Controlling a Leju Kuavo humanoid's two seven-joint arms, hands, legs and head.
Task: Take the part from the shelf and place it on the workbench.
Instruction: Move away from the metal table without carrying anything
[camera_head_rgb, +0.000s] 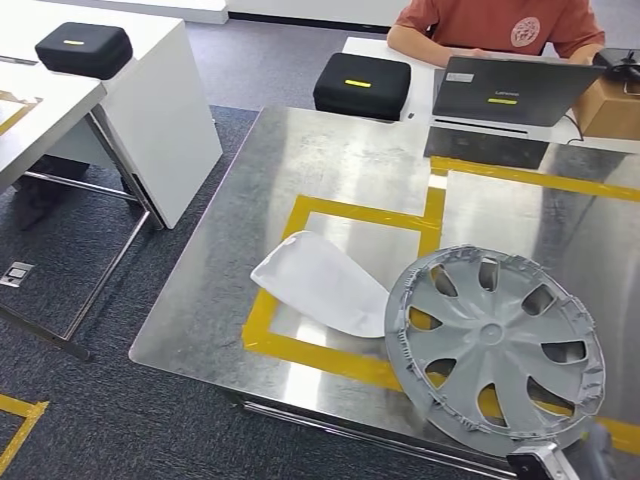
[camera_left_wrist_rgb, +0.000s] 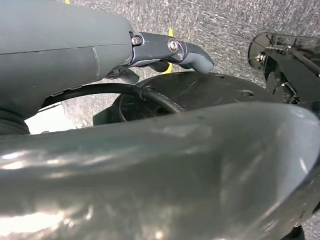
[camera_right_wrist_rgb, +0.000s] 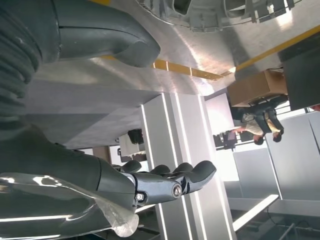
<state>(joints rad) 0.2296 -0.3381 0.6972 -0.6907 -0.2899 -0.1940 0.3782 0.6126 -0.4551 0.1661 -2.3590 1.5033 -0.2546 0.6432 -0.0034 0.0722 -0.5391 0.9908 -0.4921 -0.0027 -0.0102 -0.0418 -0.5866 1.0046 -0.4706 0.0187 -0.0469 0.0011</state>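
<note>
1. Dark grey carpet (camera_head_rgb: 98, 400) covers the floor of an office room, with strips of yellow tape on it at the lower left of the head view.
2. Largest on it is the brushed-metal workbench (camera_head_rgb: 249, 240), marked with a rectangle of yellow tape (camera_head_rgb: 332, 360) and a further yellow line running across its far right part.
3. White desks (camera_head_rgb: 162, 110) stand beyond and to the left of the workbench; a person in an orange shirt (camera_head_rgb: 490, 25) sits at the far desk behind an open dark laptop (camera_head_rgb: 513, 90).
4. On the workbench's near right corner lies the grey round plastic wheel cover with spoke openings (camera_head_rgb: 494, 345), flat on the metal and overlapping the near yellow tape line.
5. Touching its left edge is a white curved plastic panel (camera_head_rgb: 321, 285), lying partly inside the taped rectangle, its left end reaching over the left tape line.
6. Two black zipped cases with yellow stripes sit on the desks, both closed: one at the far left (camera_head_rgb: 83, 48), one just beyond the workbench (camera_head_rgb: 362, 85). Their contents cannot be told.
7. A brown cardboard box (camera_head_rgb: 607, 105) stands to the right of the laptop.
8. From the right wrist view the right hand (camera_right_wrist_rgb: 170, 182) holds nothing, its fingers stretched out and lying side by side, the thumb well apart, with the wheel cover's edge beyond it on the metal.
9. From the left wrist view the left hand (camera_left_wrist_rgb: 166, 50) hangs over the carpet; whether its fingers are spread or curled cannot be told.
</note>
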